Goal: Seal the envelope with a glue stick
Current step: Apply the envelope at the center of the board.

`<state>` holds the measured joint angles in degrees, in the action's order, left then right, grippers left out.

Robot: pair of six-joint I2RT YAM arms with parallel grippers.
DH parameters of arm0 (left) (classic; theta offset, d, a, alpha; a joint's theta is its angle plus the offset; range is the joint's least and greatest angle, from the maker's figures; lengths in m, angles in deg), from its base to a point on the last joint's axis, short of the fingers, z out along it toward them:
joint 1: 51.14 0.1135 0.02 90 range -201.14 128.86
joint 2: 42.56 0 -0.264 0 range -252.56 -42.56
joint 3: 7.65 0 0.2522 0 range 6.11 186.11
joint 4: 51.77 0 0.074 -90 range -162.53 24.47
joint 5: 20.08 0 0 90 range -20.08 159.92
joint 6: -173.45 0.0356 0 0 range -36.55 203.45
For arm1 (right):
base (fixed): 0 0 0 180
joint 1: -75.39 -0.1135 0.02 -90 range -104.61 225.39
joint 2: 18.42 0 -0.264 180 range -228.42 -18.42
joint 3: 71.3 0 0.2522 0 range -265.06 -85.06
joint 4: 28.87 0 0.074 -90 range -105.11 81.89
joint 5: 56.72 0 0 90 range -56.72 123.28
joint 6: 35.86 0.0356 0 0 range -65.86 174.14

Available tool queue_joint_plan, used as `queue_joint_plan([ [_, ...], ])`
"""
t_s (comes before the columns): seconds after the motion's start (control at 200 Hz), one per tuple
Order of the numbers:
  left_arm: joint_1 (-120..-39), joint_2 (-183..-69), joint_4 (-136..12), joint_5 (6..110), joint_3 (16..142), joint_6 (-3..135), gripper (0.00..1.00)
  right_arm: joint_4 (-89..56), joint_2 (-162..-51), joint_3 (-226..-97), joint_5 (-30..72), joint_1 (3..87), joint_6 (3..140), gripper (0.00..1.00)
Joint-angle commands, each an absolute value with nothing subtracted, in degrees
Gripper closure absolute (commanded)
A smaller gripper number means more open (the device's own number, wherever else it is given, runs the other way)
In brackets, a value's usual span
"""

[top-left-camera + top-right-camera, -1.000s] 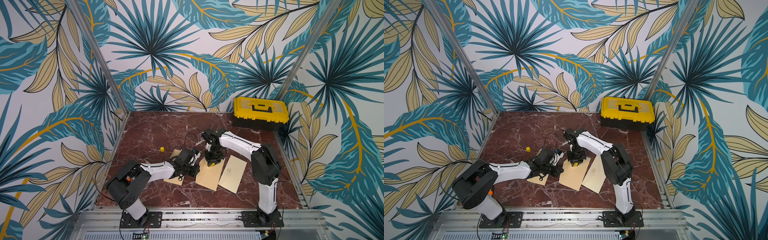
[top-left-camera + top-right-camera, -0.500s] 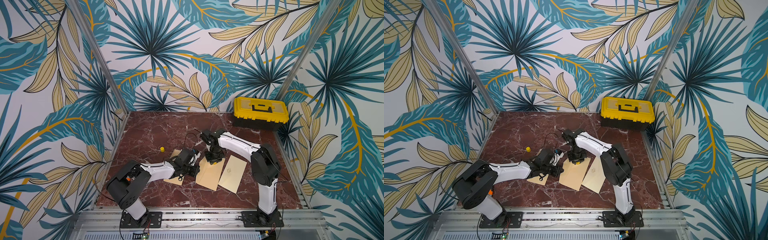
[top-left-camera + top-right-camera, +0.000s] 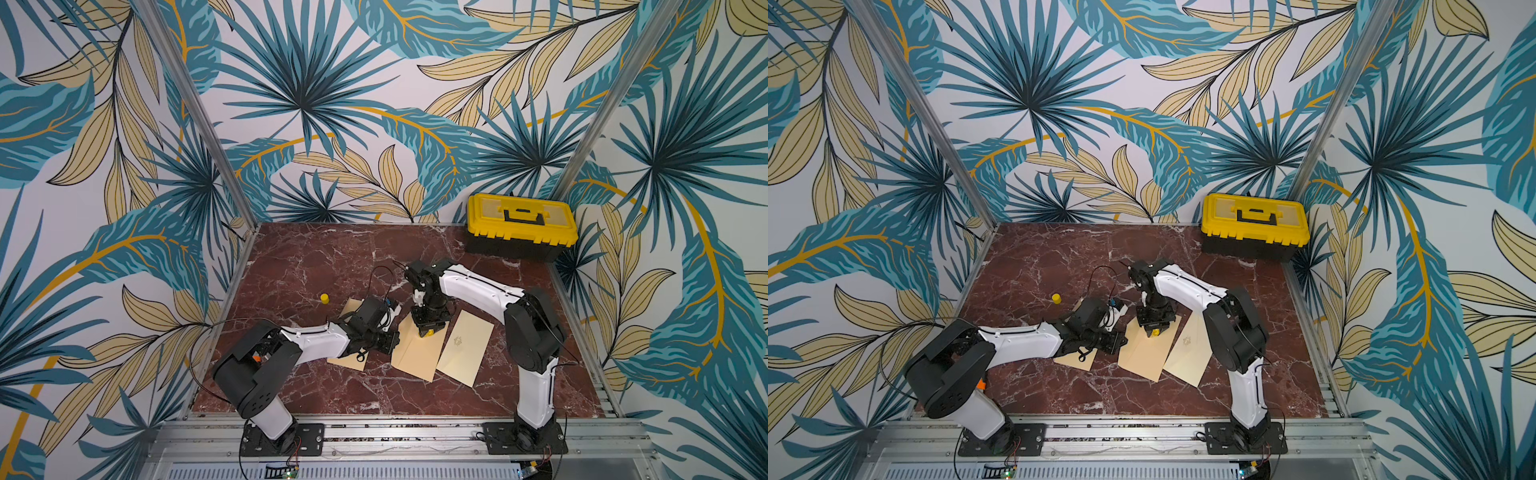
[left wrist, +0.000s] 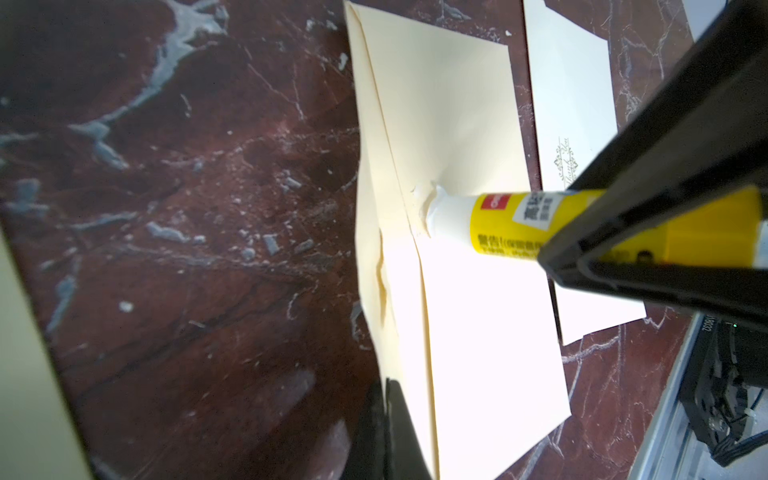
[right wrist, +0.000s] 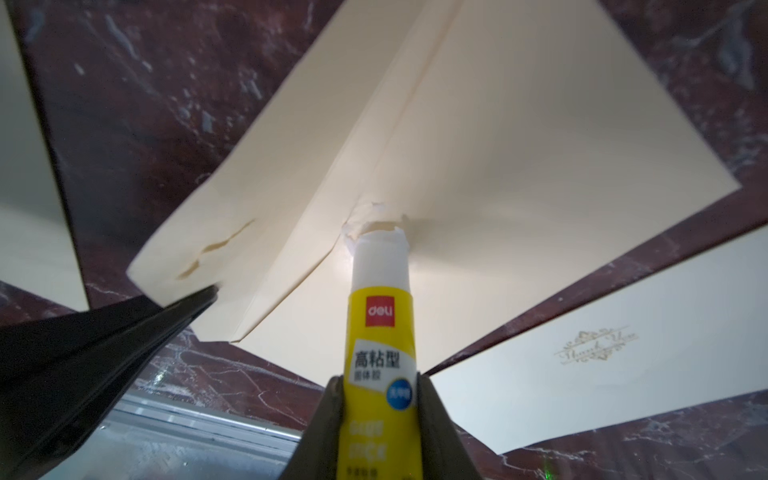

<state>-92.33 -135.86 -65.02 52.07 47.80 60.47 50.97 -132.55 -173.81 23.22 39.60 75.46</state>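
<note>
Yellow cap [image 3: 324, 298] stands apart on the table [image 3: 332, 257], so the stick is uncapped. Left gripper [image 3: 392, 341] is clenched, tips on the envelope [image 4: 457, 311] edge, likely pinning it against sliding. Right gripper [image 5: 379, 384] grasps the glue stick [image 5: 380, 332] upright, white tip pressed beside the flap seam, paper crumpled there. Printed card [image 5: 582, 365] lies just beside.

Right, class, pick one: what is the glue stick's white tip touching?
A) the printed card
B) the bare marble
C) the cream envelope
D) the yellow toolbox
C: in the right wrist view the glue stick, gripped in the right hand, presses its tip onto the envelope.
</note>
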Motion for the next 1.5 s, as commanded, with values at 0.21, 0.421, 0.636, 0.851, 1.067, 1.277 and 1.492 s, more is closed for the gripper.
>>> queue_joint_plan([
  [0.21,-92.4,-136.6,-65.5,52.1,47.2,60.5,1.00,62.7,-133.7,-178.6,38.0,38.4,75.3,1.00],
  [0.421,-92.4,-136.9,-65.4,52.0,47.5,60.5,1.00,58.7,-133.2,-182.6,30.5,38.4,76.4,1.00],
  [0.636,-92.5,-136.8,-65.6,52.1,47.4,60.6,1.00,55.7,-135.9,-182.8,23.3,37.7,77.5,1.00],
  [0.851,-92.5,-136.8,-65.6,52.1,47.5,60.6,1.00,57.3,-137.2,-180.1,25.4,37.5,76.6,1.00],
  [1.067,-92.5,-137.0,-65.8,52.3,47.7,60.6,1.00,59.0,-138.5,-180.0,33.5,37.5,75.8,1.00],
  [1.277,-92.6,-137.0,-65.9,52.3,47.8,60.6,1.00,52.9,-138.0,-179.4,32.0,37.6,76.6,1.00],
  [1.492,-92.7,-136.8,-66.1,52.5,47.8,60.6,1.00,48.4,-137.4,-176.2,21.0,37.5,76.9,1.00],
])
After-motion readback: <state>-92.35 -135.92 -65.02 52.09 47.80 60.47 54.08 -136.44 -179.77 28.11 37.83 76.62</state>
